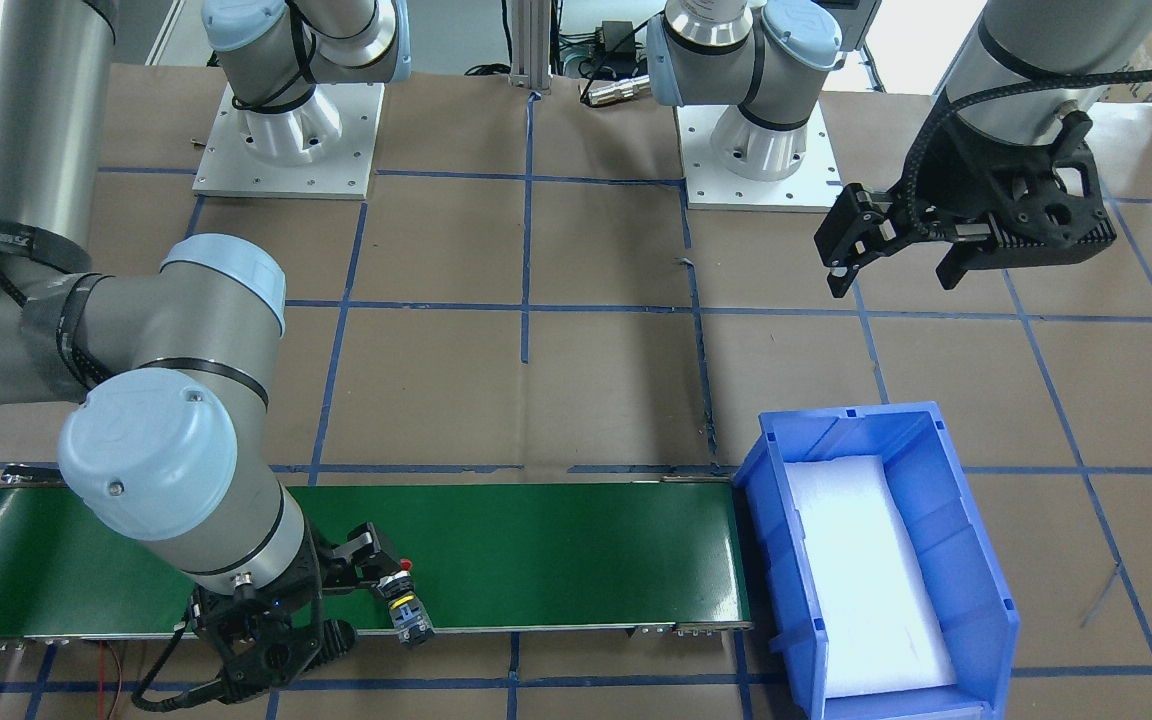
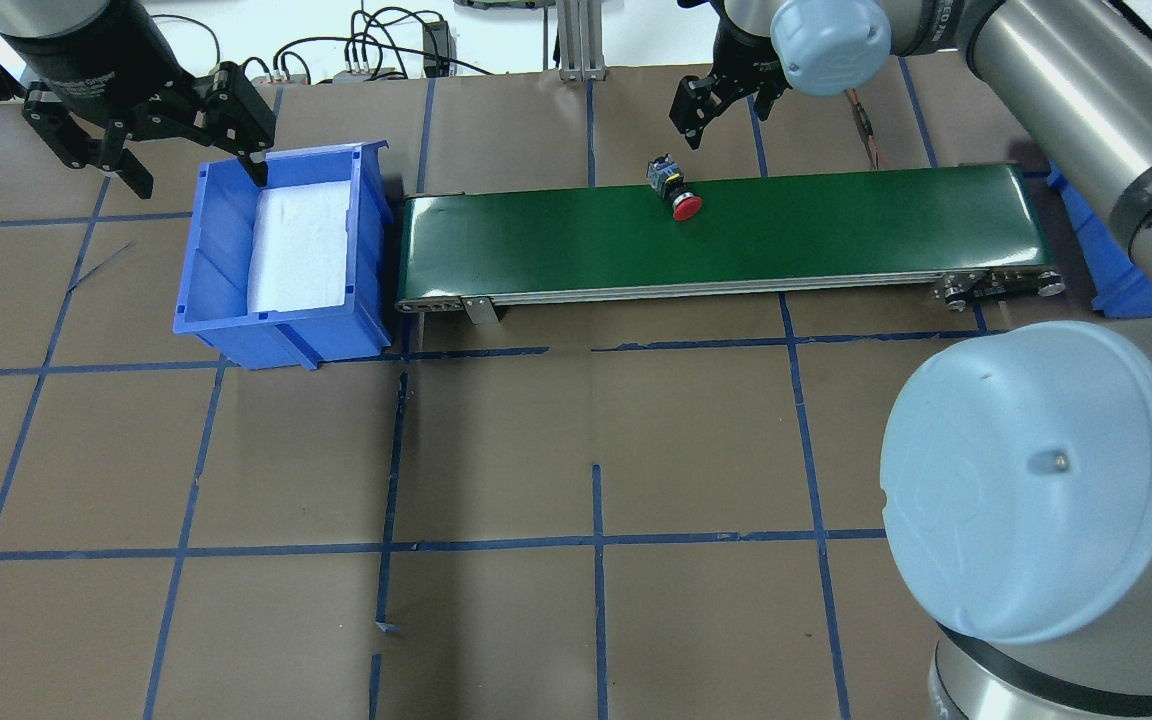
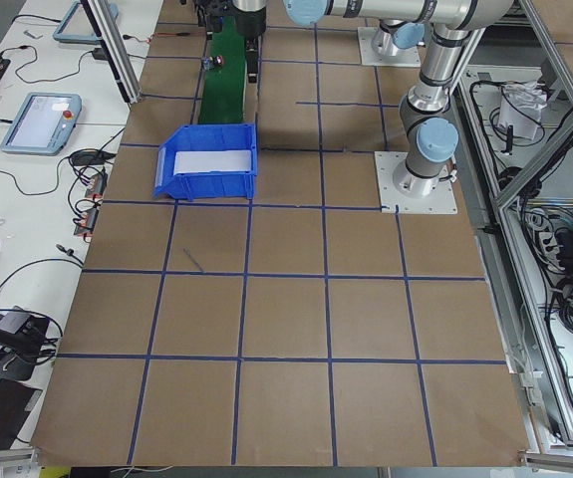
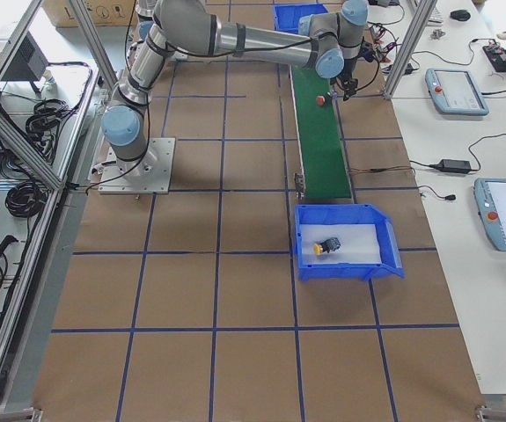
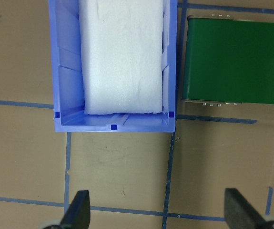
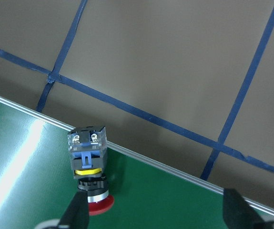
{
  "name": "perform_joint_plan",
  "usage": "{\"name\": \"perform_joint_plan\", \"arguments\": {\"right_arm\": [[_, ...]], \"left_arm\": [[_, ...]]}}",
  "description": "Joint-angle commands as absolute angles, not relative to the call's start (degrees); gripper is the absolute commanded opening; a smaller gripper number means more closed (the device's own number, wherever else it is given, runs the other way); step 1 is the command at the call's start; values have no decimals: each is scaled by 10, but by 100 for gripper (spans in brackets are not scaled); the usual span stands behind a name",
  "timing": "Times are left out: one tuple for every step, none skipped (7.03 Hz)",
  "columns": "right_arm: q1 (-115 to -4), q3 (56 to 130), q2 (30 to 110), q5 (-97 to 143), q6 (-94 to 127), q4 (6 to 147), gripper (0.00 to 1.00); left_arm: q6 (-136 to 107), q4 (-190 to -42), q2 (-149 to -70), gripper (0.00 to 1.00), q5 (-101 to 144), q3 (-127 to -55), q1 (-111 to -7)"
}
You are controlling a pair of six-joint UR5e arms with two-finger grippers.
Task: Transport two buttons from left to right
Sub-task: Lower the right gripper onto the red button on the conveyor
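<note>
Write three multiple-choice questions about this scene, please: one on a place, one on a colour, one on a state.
1. Where does the red-capped button lie? A on the floor; B on the conveyor belt; C on a chair.
2. Which colour has the bin? A grey; B yellow; C blue.
3. How is the left gripper? A open, empty; B shut on a button; C shut on the bin's rim.
Answers: 1B, it rests near the green belt's edge; 2C, its walls are blue; 3A, its fingers stand wide apart, nothing between.

Blue bin (image 5: 113, 123) with white foam (image 5: 122, 57) sits beside green conveyor (image 5: 237, 57), gripper (image 5: 158, 210) spread.
</note>
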State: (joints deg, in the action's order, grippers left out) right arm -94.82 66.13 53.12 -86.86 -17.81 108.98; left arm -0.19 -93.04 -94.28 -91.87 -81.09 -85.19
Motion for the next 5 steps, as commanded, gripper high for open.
{"name": "perform_joint_plan", "arguments": {"right_arm": [[-949,660,517,-864,-141,1091,100],[-954,661,512,-864,-131,1098,100],[-971,661,504,-872,-130,1118,100],[-979,660,493,-873,-128,1136,100],[-980,663,490,-873,-128,1143,99]], "left_arm": [[-3,-928,-941,100,-919,-809,-853],[-3,-928,-947,100,-918,-808,-853],[-4,-927,-952,100,-918,-806,-853],[-4,-927,-953,100,-918,-802,-853],[-3,-929,-941,100,-921,-803,-853]]}}
